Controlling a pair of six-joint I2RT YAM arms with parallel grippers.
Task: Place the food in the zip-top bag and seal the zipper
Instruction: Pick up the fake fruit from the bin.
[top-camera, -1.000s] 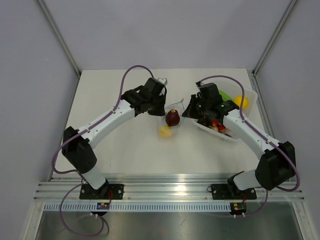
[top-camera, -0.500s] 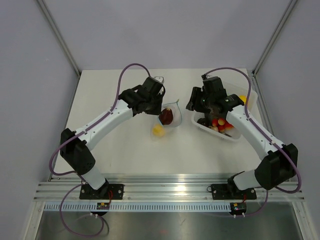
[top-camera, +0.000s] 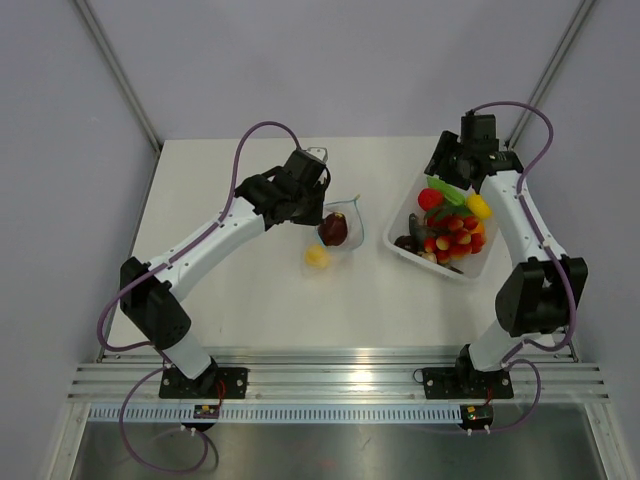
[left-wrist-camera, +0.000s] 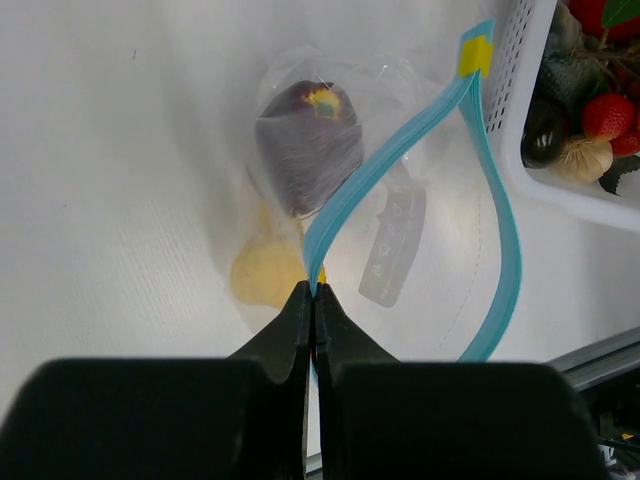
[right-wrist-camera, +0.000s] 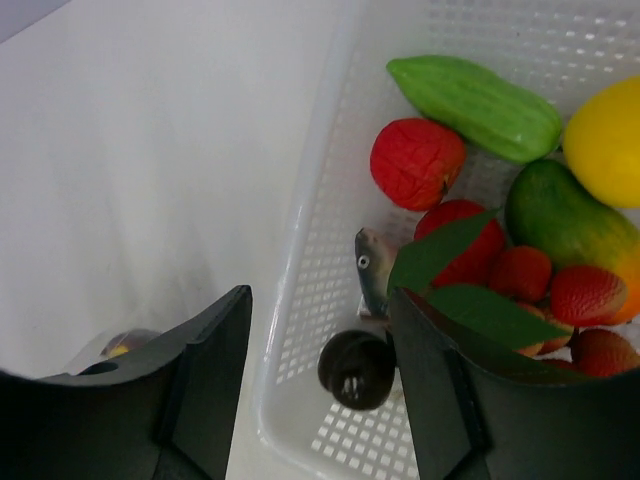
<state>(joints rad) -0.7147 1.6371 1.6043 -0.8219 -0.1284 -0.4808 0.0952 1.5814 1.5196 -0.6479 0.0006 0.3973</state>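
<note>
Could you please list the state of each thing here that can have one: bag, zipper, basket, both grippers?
zip-top bag: open, maroon piece inside.
zipper: unsealed, its two strips apart.
basket: holds much toy food.
left gripper: shut on the zipper.
right gripper: open, empty, above the basket.

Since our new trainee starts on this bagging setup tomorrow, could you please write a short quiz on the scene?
1. True or false: the right gripper hovers open over the basket.
2. The left gripper pinches: A the zipper; B the basket; C nothing.
3. Is the zip-top bag sealed?
Key: 1 true; 2 A; 3 no, the strips gape apart.
</note>
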